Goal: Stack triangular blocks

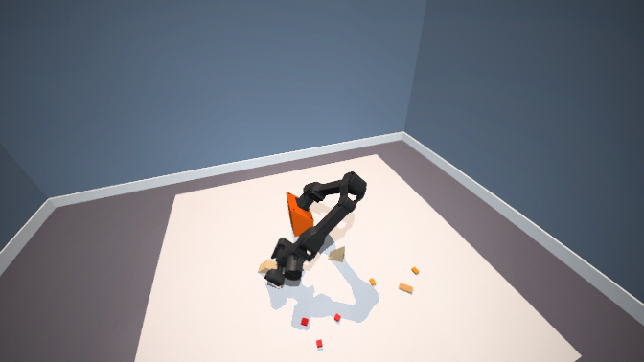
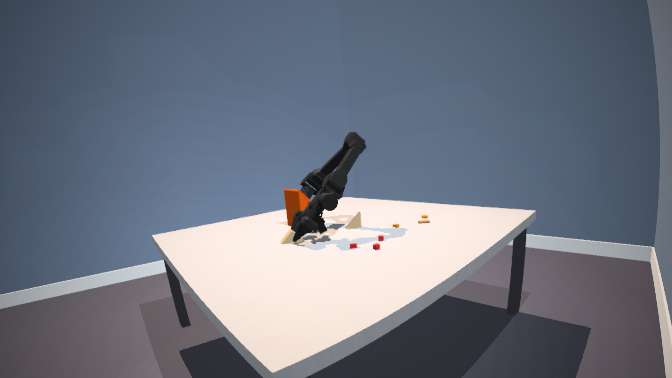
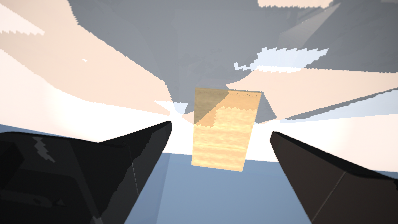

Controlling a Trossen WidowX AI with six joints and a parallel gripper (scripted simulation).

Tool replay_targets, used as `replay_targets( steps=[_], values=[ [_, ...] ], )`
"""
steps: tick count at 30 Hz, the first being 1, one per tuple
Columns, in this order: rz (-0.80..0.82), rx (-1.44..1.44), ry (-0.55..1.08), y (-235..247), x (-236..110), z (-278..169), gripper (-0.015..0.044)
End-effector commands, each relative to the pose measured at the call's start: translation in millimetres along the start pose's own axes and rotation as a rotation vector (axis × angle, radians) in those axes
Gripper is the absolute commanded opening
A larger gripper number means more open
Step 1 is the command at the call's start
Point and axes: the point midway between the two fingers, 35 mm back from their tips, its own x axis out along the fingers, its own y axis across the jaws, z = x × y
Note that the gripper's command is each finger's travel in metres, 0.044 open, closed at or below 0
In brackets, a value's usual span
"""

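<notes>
One pale wooden triangular block (image 1: 267, 266) (image 2: 288, 237) lies on the table at the left of the arm, partly hidden by the hand in the top and exterior views. In the wrist view the block (image 3: 222, 150) shows between the two spread fingertips, with space on either side. My gripper (image 3: 219, 130) is open and empty, low over the table close to this block; whether a finger touches it cannot be told. The other triangular block (image 1: 337, 255) (image 2: 355, 221) stands on the table to the right of the hand, apart from the first block.
The orange base part (image 1: 301, 222) (image 2: 295, 206) stands behind the hand. Red cubes (image 1: 305, 322) (image 1: 337, 317) (image 1: 319, 343) lie toward the front. Small orange pieces (image 1: 372, 282) (image 1: 415, 270) and a tan-orange bar (image 1: 405, 287) (image 2: 424, 221) lie at the right on the table (image 1: 216, 316) (image 2: 300, 295).
</notes>
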Motion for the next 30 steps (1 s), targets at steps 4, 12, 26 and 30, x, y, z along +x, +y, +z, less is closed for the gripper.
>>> replay_targets(
  steps=[4,12,26,30],
  values=[
    [0.004,0.002,0.005,1.4,1.3,-0.6,0.044],
    [0.004,0.002,0.005,1.4,1.3,-0.6,0.044],
    [0.0,0.0,0.0,0.0,0.0,0.0,0.0171],
    [0.0,0.0,0.0,0.0,0.0,0.0,0.0144]
  ],
)
